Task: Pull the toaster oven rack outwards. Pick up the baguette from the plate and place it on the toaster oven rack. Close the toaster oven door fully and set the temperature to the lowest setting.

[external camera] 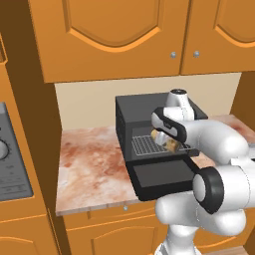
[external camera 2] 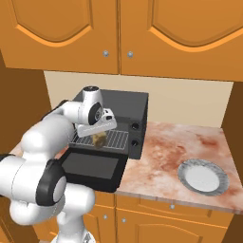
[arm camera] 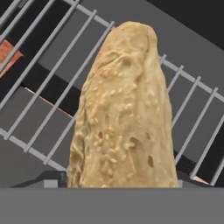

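Now gripper [external camera 2: 99, 137] clamped wide on baguette [arm camera: 124, 113]; loaf above pulled-out toaster oven rack [external camera: 145, 145].

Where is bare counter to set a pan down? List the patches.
Left of the toaster oven, the counter lies bare to the cabinet wall. Between the oven and the plate there is bare marble too. Crowded: the open toaster oven door, and the toaster oven rack holding the baguette.

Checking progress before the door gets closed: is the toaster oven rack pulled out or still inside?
Pulled out: the rack juts past the oven front, above the dropped-open door, with the baguette over it.
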Tool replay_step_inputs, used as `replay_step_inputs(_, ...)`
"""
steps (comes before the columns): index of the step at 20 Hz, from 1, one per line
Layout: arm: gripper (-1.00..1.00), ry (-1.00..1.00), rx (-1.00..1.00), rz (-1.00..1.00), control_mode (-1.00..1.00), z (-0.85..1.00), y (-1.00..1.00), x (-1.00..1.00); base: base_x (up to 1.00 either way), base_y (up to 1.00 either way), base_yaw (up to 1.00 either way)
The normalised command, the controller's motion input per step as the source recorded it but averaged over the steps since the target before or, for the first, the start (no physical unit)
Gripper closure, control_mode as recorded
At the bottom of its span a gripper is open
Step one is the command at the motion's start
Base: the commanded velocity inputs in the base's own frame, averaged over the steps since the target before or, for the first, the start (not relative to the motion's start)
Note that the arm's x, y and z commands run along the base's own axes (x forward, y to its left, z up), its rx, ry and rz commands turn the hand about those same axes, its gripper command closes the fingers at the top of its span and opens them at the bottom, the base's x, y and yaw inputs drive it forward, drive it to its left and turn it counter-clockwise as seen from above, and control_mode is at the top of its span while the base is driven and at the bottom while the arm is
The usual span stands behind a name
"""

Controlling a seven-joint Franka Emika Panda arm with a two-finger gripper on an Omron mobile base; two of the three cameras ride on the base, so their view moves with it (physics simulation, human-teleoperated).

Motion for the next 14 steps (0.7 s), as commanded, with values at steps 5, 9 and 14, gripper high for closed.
replay_step_inputs(5,1.00,-0.02,0.00,0.04,-1.00,-0.03,0.15,0.00,0.00,0.00,0.00)
replay_step_inputs(9,1.00,-0.04,0.00,0.10,-1.00,0.00,0.24,0.00,0.00,0.00,0.00)
replay_step_inputs(14,1.00,-0.13,0.00,0.15,-1.00,0.00,0.15,0.00,0.00,0.00,0.00)
